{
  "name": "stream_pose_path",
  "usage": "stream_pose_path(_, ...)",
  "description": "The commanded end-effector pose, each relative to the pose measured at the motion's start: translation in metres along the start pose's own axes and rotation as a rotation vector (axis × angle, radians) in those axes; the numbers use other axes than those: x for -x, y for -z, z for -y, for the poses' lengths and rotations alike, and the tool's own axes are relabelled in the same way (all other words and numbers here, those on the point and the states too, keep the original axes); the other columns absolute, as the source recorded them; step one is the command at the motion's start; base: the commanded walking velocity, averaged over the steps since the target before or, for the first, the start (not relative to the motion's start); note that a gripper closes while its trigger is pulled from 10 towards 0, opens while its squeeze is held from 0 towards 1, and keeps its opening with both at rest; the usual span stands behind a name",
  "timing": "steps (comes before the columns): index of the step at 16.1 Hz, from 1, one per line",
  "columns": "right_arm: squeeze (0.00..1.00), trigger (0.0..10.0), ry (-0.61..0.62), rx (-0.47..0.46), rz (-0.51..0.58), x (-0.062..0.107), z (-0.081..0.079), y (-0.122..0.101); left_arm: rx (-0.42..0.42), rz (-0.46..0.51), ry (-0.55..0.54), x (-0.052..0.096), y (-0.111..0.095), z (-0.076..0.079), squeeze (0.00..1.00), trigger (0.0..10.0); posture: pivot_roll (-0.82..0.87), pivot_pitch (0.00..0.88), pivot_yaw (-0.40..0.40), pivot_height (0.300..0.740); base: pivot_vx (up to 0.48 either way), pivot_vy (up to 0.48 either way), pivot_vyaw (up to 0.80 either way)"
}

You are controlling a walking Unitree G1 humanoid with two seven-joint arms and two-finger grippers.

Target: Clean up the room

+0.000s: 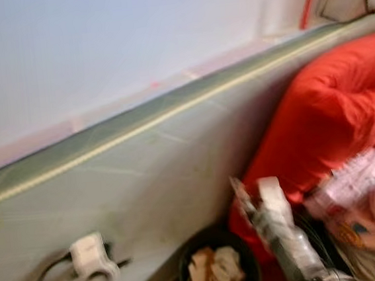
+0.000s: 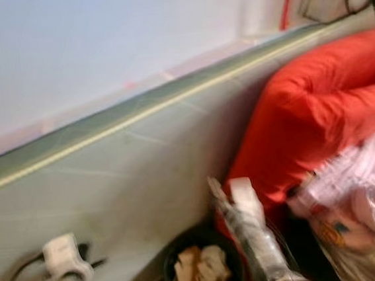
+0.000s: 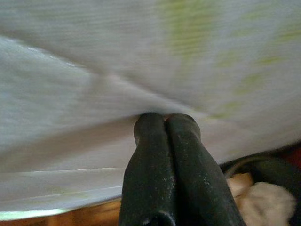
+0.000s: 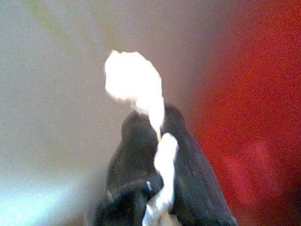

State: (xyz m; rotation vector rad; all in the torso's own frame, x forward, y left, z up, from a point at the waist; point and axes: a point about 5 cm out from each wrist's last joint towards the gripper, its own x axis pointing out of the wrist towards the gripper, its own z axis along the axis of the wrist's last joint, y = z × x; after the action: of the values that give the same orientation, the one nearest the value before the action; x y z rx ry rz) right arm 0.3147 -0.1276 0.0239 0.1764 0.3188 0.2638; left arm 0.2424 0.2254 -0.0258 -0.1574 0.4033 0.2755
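Crumpled white paper scrap (image 4: pixel 136 87) sits pinched between the two black fingers of my right gripper (image 4: pixel 157 123), its loose end sticking out past the fingertips. In the head views the same scrap (image 1: pixel 272 195) is raised at the near right, just beside the red cushion (image 1: pixel 334 110) and above the black bin (image 1: pixel 216 264). The bin stands on the floor at the near centre, against the pale bed side (image 1: pixel 144 178), and already contains crumpled brownish and white paper (image 1: pixel 216 270). My left gripper (image 3: pixel 165 123) has its fingers pressed together with nothing between them, tips close to the pale fabric surface. Pink-and-white patterned cloth (image 1: pixel 371 189) lies at the near right, partly over the cushion. Views are blurred; finer detail cannot be confirmed.
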Motion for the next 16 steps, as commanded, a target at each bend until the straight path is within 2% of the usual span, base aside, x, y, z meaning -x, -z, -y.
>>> stream_pose_path(1, 0.0, 10.0, 0.031, -0.068, -0.08, 0.014, 0.009, 0.026, -0.014, -0.028, -0.017, 0.005, 0.008, -0.009, 0.0, 10.0, 0.17, 0.0, -0.042, 0.714, 0.0, 0.0, 0.0)
stream_pose_path(2, 0.0, 10.0, -0.005, -0.072, -0.061, 0.009, 0.004, 0.018, -0.027, -0.081, -0.015, 0.012, 0.021, -0.011, 0.0, 10.0, 0.17, 0.0, -0.039, 0.714, 0.0, 0.0, 0.0)
stream_pose_path(5, 0.0, 10.0, -0.048, -0.033, -0.078, 0.002, -0.004, 0.012, -0.033, -0.136, -0.021, 0.024, 0.04, -0.016, 0.0, 10.0, 0.19, 0.0, -0.054, 0.714, 0.0, 0.0, 0.0)
stream_pose_path(8, 0.0, 10.0, 0.038, 0.023, -0.121, 0.006, 0.004, 0.019, -0.038, -0.193, 0.005, 0.034, 0.054, -0.018, 0.0, 10.0, 0.21, 0.0, -0.058, 0.714, 0.0, 0.0, 0.0)
stream_pose_path(9, 0.0, 10.0, 0.053, 0.0, -0.114, 0.006, 0.005, 0.019, -0.083, -0.223, 0.007, 0.04, 0.061, -0.022, 0.0, 10.0, 0.21, 0.0, -0.051, 0.714, 0.0, 0.0, 0.0)
stream_pose_path(13, 0.0, 10.0, 0.05, 0.0, -0.112, 0.006, 0.002, 0.021, -0.095, -0.234, 0.006, 0.043, 0.064, -0.026, 0.0, 10.0, 0.21, 0.018, -0.049, 0.714, 0.0, 0.0, 0.0)
stream_pose_path(16, 0.0, 10.0, 0.067, 0.021, -0.161, 0.007, 0.001, 0.027, -0.107, -0.238, 0.027, 0.039, 0.061, -0.021, 0.0, 10.0, 0.2, 0.018, -0.041, 0.704, 0.0, 0.0, 0.0)
